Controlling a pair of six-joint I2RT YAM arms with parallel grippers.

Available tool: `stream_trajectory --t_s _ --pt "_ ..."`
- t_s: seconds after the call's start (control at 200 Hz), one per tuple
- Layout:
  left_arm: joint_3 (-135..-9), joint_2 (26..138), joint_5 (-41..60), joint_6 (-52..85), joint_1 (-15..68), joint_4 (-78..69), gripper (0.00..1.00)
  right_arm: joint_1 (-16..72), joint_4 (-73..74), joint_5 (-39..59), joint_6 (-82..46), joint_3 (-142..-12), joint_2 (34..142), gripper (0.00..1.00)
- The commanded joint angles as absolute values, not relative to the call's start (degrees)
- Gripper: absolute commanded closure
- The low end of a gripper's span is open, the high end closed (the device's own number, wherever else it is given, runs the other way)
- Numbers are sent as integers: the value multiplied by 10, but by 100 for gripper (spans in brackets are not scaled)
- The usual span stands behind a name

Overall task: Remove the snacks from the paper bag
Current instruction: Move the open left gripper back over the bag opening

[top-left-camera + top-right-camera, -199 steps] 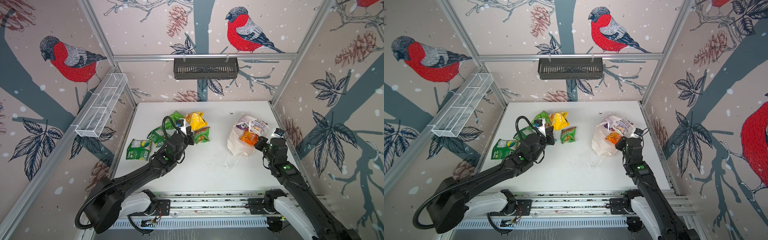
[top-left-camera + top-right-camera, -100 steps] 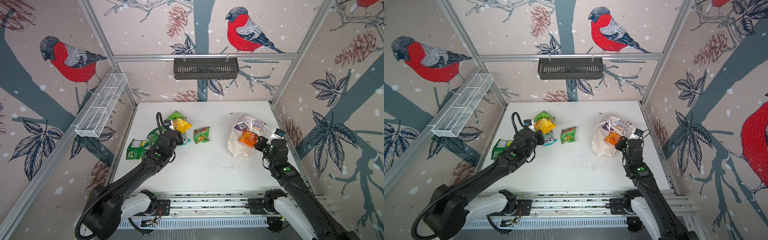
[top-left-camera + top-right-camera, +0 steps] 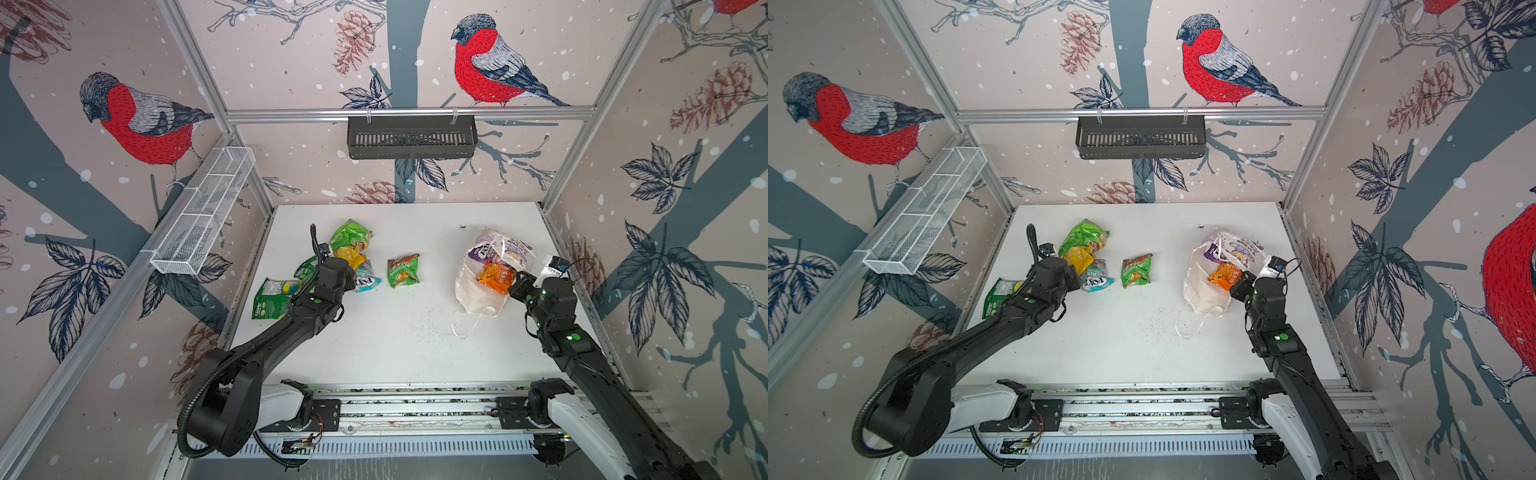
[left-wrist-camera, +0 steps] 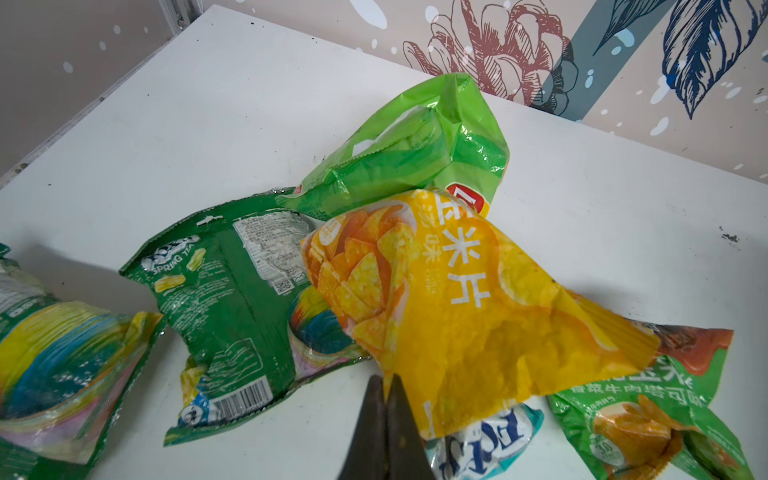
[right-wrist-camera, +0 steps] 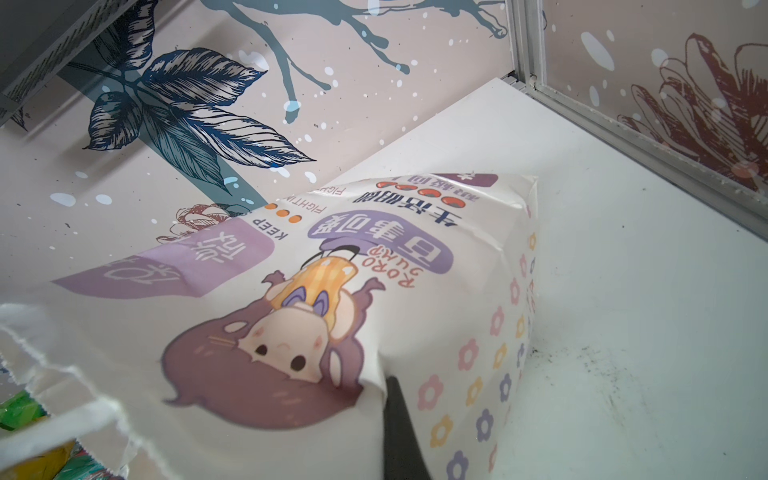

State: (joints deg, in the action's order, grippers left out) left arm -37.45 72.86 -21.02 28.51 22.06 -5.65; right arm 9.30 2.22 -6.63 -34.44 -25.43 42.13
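The white paper bag (image 3: 473,297) (image 3: 1198,291) lies on its side at the right, mouth facing left, with an orange packet (image 3: 495,276) (image 3: 1225,275) showing in it. My right gripper (image 3: 515,286) (image 5: 385,384) is shut on the bag's printed wall (image 5: 332,291); one finger is hidden behind the paper. My left gripper (image 3: 350,268) (image 4: 387,379) is shut on a corner of the yellow packet (image 3: 348,254) (image 4: 457,316), over the pile at the back left. Under it lie a bright green packet (image 4: 415,153), a dark green one (image 4: 232,299) and a teal one (image 3: 369,283).
A green-and-orange packet (image 3: 402,271) lies alone mid-table, another green one (image 3: 272,297) near the left edge. The bag's cord handle (image 3: 465,326) trails forward, beside crumbs (image 3: 419,324). A black basket (image 3: 411,137) hangs on the back wall, a white wire basket (image 3: 203,216) on the left.
My left gripper has carried the yellow packet leftward from mid-table to above the left pile. The right gripper has stayed on the bag.
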Motion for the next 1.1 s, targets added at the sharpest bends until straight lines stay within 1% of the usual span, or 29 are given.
stream_trajectory --t_s 0.0,0.035,0.045,0.055,0.095,0.11,0.13,0.2,0.24,0.275,0.37,0.42,0.49,0.535,0.7,0.8,0.966,1.026,1.096 --pt "-387 743 -213 296 219 -78 100 92 28 -62 -339 -258 422 100" --pt "-391 745 -208 298 219 -75 100 92 28 -62 -339 -258 422 100" --pt "-391 745 -205 299 219 -76 98 92 28 -62 -339 -258 422 100" --pt "-392 746 -202 300 219 -74 94 92 28 -62 -339 -258 422 100" --pt "-397 745 -191 301 219 -71 66 92 26 -62 -339 -258 422 100" --pt "-399 745 -187 300 219 -68 58 91 26 -63 -340 -258 422 100" --pt "-402 744 -179 297 219 -65 55 91 26 -62 -339 -258 422 100" --pt "-409 741 -153 279 220 -59 53 91 26 -64 -337 -256 423 100" --pt "-408 736 -146 277 220 -59 49 91 26 -64 -336 -255 423 100" --pt "-409 731 -139 275 220 -60 41 91 23 -65 -336 -256 423 100" --pt "-407 703 -114 262 222 -58 17 91 16 -66 -336 -258 420 100" --pt "-405 682 -115 250 229 -58 11 90 14 -70 -334 -257 418 100" --pt "-398 650 -128 238 242 -59 6 89 6 -77 -334 -257 417 100" --pt "-395 631 -126 232 251 -64 4 89 1 -78 -331 -258 417 100" --pt "-392 602 -111 230 293 -68 3 87 0 -86 -319 -246 419 100" --pt "-386 600 -82 233 320 -95 3 86 -8 -90 -317 -243 416 100" --pt "-390 622 -91 221 393 -156 3 85 0 -99 -296 -234 403 100" --pt "-415 647 -101 203 412 -140 6 85 0 -98 -287 -238 406 100" --pt "-451 678 -118 180 427 -107 6 85 3 -98 -278 -242 412 100"
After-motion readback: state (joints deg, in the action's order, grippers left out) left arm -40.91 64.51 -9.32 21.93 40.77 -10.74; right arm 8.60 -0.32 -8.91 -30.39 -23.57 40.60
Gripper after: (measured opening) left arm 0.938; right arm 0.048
